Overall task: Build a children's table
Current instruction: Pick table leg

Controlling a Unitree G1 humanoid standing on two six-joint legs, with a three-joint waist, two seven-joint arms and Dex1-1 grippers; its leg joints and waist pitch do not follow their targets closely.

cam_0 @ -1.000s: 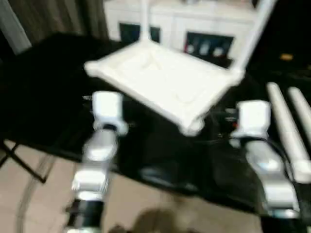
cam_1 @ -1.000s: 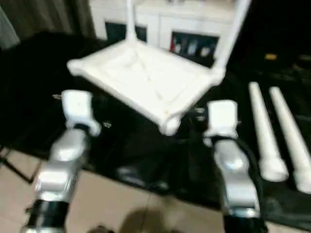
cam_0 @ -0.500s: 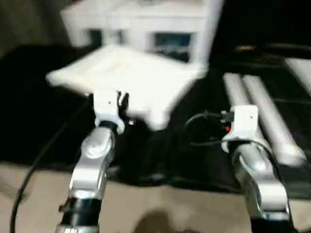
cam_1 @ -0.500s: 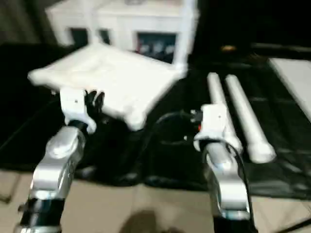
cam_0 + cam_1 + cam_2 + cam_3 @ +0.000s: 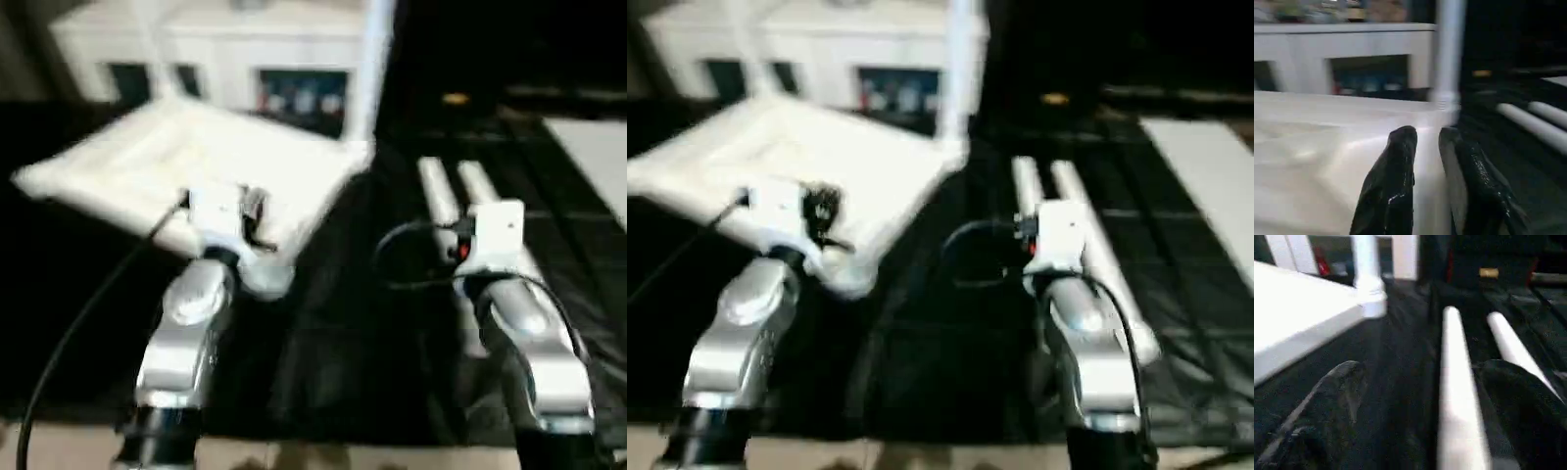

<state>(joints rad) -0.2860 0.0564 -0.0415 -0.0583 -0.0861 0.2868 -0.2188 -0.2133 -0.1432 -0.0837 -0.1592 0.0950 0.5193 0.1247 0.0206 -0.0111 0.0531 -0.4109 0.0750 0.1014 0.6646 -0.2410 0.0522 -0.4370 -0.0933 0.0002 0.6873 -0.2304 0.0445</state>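
Note:
The white tabletop [image 5: 167, 162] lies upside down on the black table, with a white leg [image 5: 378, 59] standing upright in its far right corner socket. My left gripper [image 5: 1427, 139] hovers over the tabletop's near edge, its black fingers [image 5: 1400, 152] a narrow gap apart with nothing between them. Two loose legs [image 5: 438, 191] lie side by side to the right. My right gripper [image 5: 1422, 366] is wide open low over them, with the nearer leg [image 5: 1457, 387] between its fingers and the other leg [image 5: 1508, 342] beyond.
A white cabinet [image 5: 294, 59] with dark glass doors stands behind the table. Black cloth [image 5: 343, 323] covers the work surface. A pale flat panel [image 5: 1205, 166] lies at the far right. Cables run along both forearms.
The camera has swung right. My left gripper now sits over the tabletop's near edge. My right gripper has come over the loose legs and opened a little wider.

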